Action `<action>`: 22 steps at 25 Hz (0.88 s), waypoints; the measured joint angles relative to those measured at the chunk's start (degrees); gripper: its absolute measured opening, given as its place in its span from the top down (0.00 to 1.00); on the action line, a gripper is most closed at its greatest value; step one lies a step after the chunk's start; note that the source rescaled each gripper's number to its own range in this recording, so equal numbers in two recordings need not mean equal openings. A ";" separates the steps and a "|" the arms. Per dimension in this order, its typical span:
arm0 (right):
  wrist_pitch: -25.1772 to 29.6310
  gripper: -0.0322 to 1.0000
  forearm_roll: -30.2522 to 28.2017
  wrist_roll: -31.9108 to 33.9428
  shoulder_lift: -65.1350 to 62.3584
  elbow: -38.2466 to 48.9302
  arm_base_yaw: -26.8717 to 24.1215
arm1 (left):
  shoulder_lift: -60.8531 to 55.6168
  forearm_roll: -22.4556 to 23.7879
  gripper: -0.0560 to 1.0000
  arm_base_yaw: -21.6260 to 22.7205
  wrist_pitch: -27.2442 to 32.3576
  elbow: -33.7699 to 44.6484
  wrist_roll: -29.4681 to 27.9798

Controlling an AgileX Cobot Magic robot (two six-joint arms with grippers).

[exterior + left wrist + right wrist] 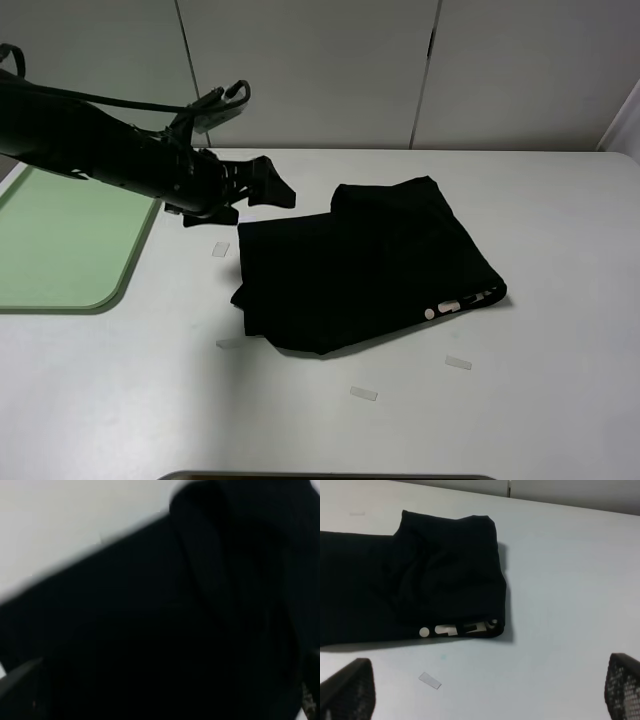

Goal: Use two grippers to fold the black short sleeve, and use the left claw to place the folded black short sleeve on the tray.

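Exterior high | left gripper (264,196) wide beside black short sleeve (370,265) edge | right gripper (485,689) wide | tray (60,245) apart

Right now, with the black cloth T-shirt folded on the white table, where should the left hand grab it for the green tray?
Probably the left edge of the folded black cloth T-shirt, from the left: the open black left hand hovers beside that edge's far end, and the pale green plastic tray lies that way. Pinch all layers.
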 joint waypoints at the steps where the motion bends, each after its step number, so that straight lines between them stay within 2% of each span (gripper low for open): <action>1: 0.00 0.00 0.00 0.00 0.00 0.00 0.00 | -0.27 -0.07 0.02 -0.21 -0.07 1.48 -0.85; 11: 0.00 0.00 0.00 0.00 0.00 0.00 0.00 | -1.63 -2.75 0.02 -0.53 -0.64 12.38 -2.83; 18: 0.00 0.00 0.00 0.00 0.00 0.00 0.00 | -1.49 -2.82 0.02 -0.53 -4.77 13.66 -2.83; 22: 0.00 0.00 0.00 0.00 0.00 0.00 0.00 | 0.00 -5.13 0.03 -0.79 -4.84 13.56 -1.63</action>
